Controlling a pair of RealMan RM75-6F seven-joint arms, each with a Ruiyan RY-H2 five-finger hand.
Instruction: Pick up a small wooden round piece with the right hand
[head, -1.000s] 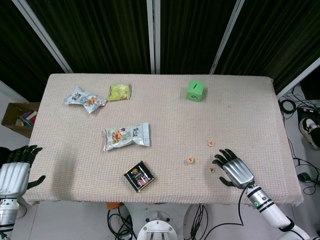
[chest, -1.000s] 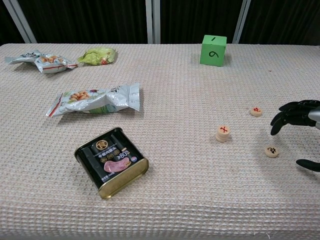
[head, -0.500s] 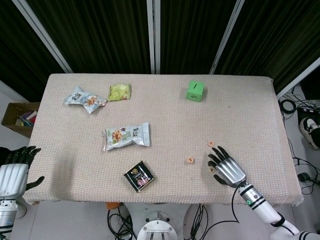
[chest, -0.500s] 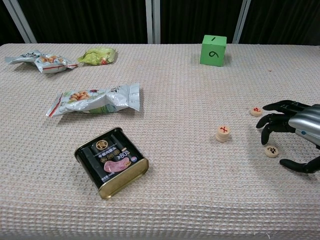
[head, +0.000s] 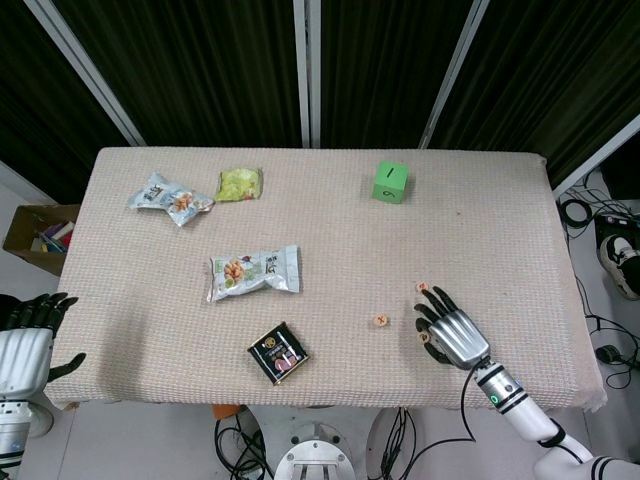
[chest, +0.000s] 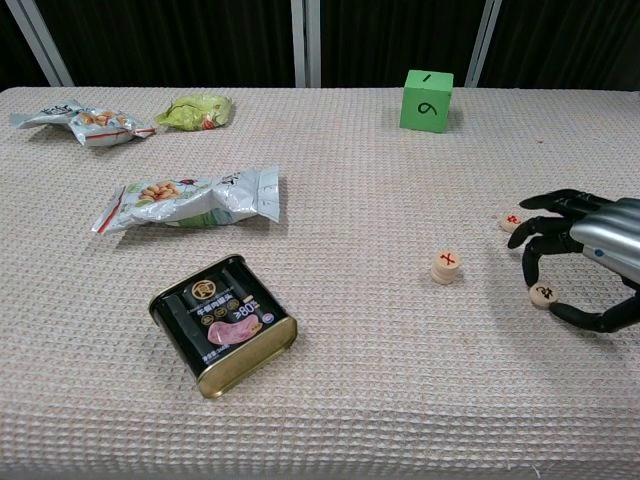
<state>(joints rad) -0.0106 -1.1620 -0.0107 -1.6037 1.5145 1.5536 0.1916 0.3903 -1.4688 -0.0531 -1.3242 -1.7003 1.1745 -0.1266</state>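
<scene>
Right hand (chest: 585, 260) is spread, fingers curved over the nearest wooden round piece (chest: 543, 296) on the table (chest: 330, 400), pinching it between thumb & finger. Step seems the grasp; next, probably lift it.

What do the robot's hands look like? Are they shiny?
Yes. The right hand has a shiny silver metal back and black fingers. Its wrist, in the head view, is white with black rings and a small green light. The left hand, at the table's edge, looks the same: silver back, black fingers.
</scene>
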